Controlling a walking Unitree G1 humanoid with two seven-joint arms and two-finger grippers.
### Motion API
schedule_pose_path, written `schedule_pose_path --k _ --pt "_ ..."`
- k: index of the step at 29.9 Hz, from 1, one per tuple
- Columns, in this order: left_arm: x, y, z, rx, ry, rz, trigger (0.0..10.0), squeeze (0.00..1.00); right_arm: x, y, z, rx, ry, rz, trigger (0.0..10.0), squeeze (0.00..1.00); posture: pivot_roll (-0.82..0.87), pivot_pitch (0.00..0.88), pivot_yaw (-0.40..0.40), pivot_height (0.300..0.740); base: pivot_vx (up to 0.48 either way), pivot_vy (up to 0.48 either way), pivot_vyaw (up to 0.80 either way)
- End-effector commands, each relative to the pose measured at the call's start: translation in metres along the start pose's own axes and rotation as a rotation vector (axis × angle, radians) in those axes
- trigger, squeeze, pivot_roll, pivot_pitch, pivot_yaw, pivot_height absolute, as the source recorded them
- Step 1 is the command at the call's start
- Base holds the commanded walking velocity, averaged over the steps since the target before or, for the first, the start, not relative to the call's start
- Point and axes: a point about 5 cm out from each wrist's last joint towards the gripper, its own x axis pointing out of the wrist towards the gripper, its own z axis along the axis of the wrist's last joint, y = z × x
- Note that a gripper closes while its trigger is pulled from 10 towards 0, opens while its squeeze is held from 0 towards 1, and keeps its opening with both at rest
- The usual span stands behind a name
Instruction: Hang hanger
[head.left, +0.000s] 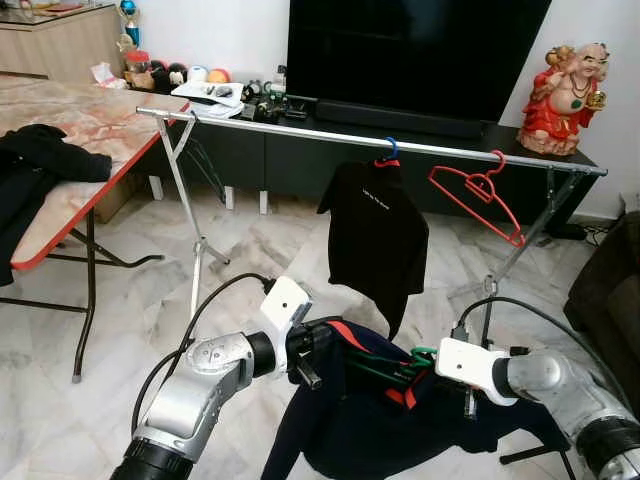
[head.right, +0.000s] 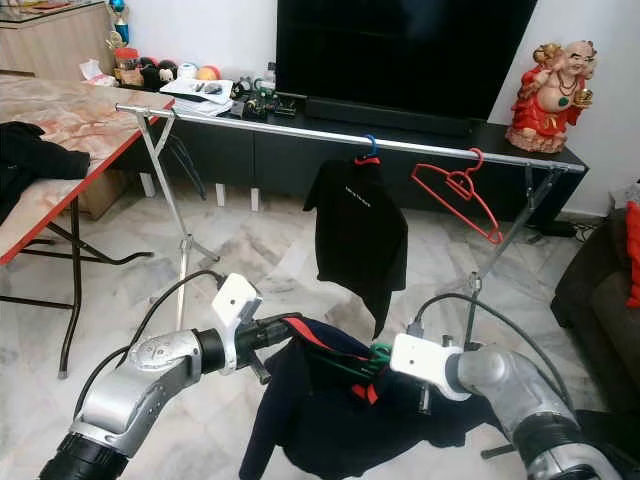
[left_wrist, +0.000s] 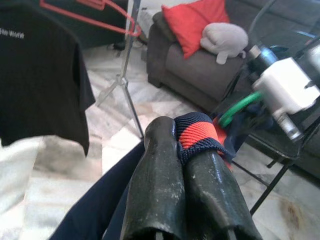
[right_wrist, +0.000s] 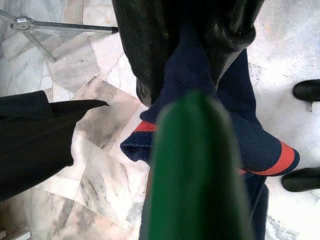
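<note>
A: Open room? The silver rail (head.left: 370, 140) crosses the upper half of the frame; bare stretch from an empty dark hanger near its left end to the black T-shirt (head.left: 375, 235) on a blue hook at centre. Red hanger (head.left: 478, 195) hangs empty to the right, tilted, with a short gap beyond it to the rail's right end. Marble floor (head.left: 130, 310) is open at lower left.

B: Edges? A red-rimmed tabletop (head.left: 95, 125) along the left edge, a dark sofa cut off at the right edge.

A: Hidden parts?

B: The green hanger (head.left: 395, 368) sits low at bottom centre, mostly buried in the navy garment (head.left: 370, 420); its hook isn't readable. The garment's bottom runs out of frame.

A: Arms?

B: Both are bent inward, forearms level, facing each other. Left pincer (left_wrist: 184, 150) is clamped on the navy-and-red collar trim. Right pincer (right_wrist: 187, 47) pinches navy fabric right by the green hanger.
</note>
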Motion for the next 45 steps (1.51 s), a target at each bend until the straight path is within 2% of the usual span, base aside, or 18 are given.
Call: schedule_pose_path --k 1,10,12,13,16,21,22,23,24,25,26,27,31,37,39,41,43,45 --pt "0.001 -0.007 0.016 0.032 -0.049 -0.053 0.0 0.0 -0.003 -0.007 -0.002 0.006 0.042 -0.036 0.0 0.0 0.1 0.0 -0.093 0.74 0.0 0.0 0.0" --pt "0.0 -0.018 0.029 0.044 -0.075 -0.12 0.0 0.0 0.006 -0.014 -0.003 0.062 0.126 -0.181 0.0 0.0 0.1 0.0 -0.095 0.74 0.0 0.0 0.0" --pt "0.0 -0.019 0.029 0.044 -0.073 -0.128 0.0 0.0 0.006 -0.019 -0.001 0.111 0.127 -0.242 0.0 0.0 0.11 0.0 -0.095 0.74 0.0 0.0 0.0" --pt "0.0 -0.02 0.028 0.044 -0.071 -0.131 0.0 0.0 0.008 -0.02 0.004 0.161 0.09 -0.243 0.0 0.0 0.11 0.0 -0.095 0.74 0.0 0.0 0.0" --pt "0.002 -0.025 0.027 0.047 -0.071 -0.152 0.0 0.0 0.014 -0.015 0.014 0.185 0.024 -0.183 0.0 0.0 0.11 0.0 -0.097 0.74 0.0 0.0 0.0" --pt "0.002 -0.034 0.024 0.065 -0.053 -0.21 0.0 0.0 0.015 -0.02 0.022 0.184 -0.01 -0.221 0.0 0.0 0.11 0.0 -0.097 0.74 0.0 0.0 0.0" --pt "0.001 -0.038 0.021 0.079 -0.032 -0.247 1.5 0.0 0.015 -0.024 0.025 0.209 -0.025 -0.243 0.0 0.0 0.11 0.0 -0.097 0.74 0.0 0.0 0.0" --pt "0.0 -0.041 0.019 0.083 -0.021 -0.266 3.6 0.0 0.015 -0.026 0.028 0.223 -0.039 -0.255 0.0 0.0 0.11 0.0 -0.097 0.74 0.0 0.0 0.0" --pt "0.0 -0.042 0.018 0.084 -0.014 -0.277 3.6 0.0 0.015 -0.027 0.03 0.231 -0.048 -0.261 0.0 0.0 0.11 0.0 -0.097 0.74 0.0 0.0 0.0" --pt "-0.002 -0.047 0.016 0.077 0.0 -0.318 10.0 0.42 0.015 -0.029 0.033 0.236 -0.054 -0.281 0.0 0.0 0.11 0.0 -0.099 0.74 0.0 0.0 0.0" --pt "-0.003 -0.051 0.015 0.07 0.009 -0.346 10.0 0.42 0.015 -0.031 0.034 0.238 -0.056 -0.295 0.0 0.0 0.11 0.0 -0.099 0.74 0.0 0.0 0.0" --pt "-0.006 -0.055 0.011 0.078 0.034 -0.384 10.0 1.0 0.015 -0.033 0.037 0.244 -0.058 -0.31 0.0 0.0 0.11 0.0 -0.101 0.74 0.0 0.0 0.0" --pt "-0.01 -0.062 0.0 0.088 0.104 -0.437 10.0 1.0 0.017 -0.036 0.043 0.25 -0.074 -0.335 0.0 0.0 0.12 0.0 -0.103 0.74 0.0 0.0 0.0" --pt "-0.012 -0.061 0.001 0.09 0.11 -0.446 10.0 1.0 0.019 -0.037 0.052 0.27 -0.122 -0.334 0.0 0.0 0.12 0.0 -0.107 0.74 0.0 0.0 0.0" --pt "-0.013 -0.056 0.0 0.106 0.115 -0.407 10.0 1.0 0.021 -0.035 0.056 0.255 -0.14 -0.3 0.0 0.0 0.12 0.0 -0.106 0.74 0.0 0.0 0.0" --pt "-0.012 -0.036 0.004 0.128 0.101 -0.269 10.0 1.0 0.021 -0.029 0.06 0.178 -0.184 -0.203 0.0 0.0 0.12 0.0 -0.11 0.74 0.0 0.0 0.0" --pt "-0.016 -0.032 0.005 0.134 0.103 -0.263 10.0 1.0 0.02 -0.026 0.06 0.136 -0.191 -0.151 0.0 0.0 0.12 0.0 -0.112 0.74 0.0 0.0 0.0" --pt "-0.024 -0.029 0.006 0.144 0.114 -0.283 10.0 1.0 0.019 -0.019 0.059 0.04 -0.202 -0.053 0.0 0.0 0.12 0.0 -0.112 0.74 0.0 0.0 0.0"
